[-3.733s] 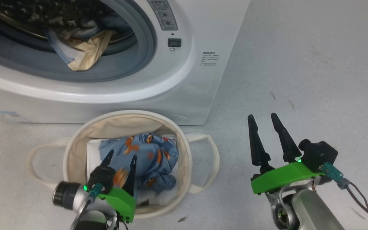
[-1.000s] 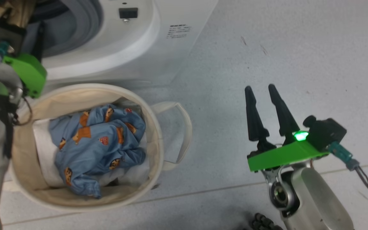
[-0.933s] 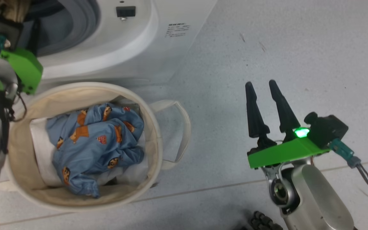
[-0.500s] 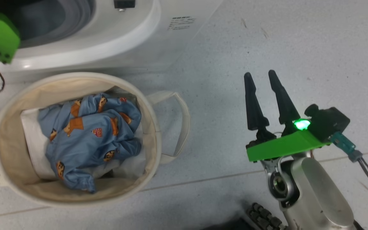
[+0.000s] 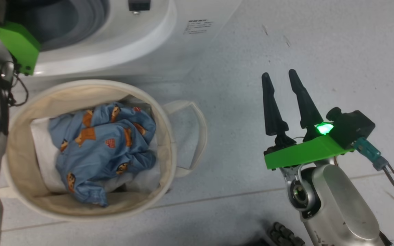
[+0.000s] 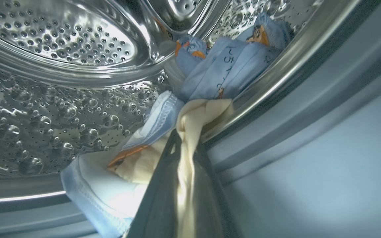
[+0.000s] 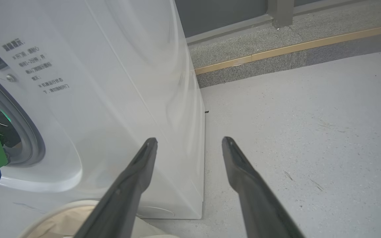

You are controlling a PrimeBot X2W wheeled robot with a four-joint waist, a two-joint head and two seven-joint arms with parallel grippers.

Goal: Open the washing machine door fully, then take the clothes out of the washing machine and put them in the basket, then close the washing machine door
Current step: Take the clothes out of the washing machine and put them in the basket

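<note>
Pinching the cream-beige fold of the bear-printed blue clothes (image 6: 223, 76) inside the perforated steel drum (image 6: 61, 43) of the white washing machine (image 5: 142, 51), the left gripper (image 6: 186, 152) can haul them to the round cream canvas basket (image 5: 17, 136); the right gripper (image 5: 278, 73) idles spread.

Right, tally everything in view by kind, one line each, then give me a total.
Washing machine: 1
Basket: 1
Clothes bundles: 2 (clothes in the basket, clothes in the drum)
White sheet: 1
Grippers: 2 (left gripper, right gripper)
Total: 7
</note>
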